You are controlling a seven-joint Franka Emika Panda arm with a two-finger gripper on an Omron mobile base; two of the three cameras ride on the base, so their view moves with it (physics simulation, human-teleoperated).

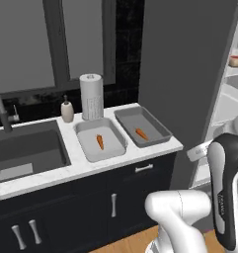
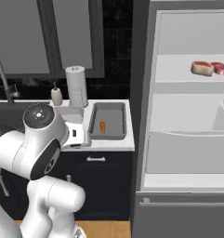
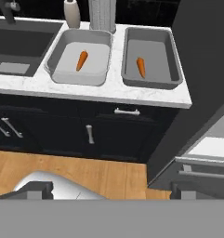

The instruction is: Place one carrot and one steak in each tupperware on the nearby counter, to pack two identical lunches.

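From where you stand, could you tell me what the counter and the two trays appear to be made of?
Counter: polished stone, probably marble, white with faint grey veining. Lighter tray and darker tray: matte grey, plastic or metal; uniform, no shine.

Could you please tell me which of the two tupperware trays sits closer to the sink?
The lighter grey tray, holding a carrot, sits beside the sink; the darker tray lies at the counter's end.
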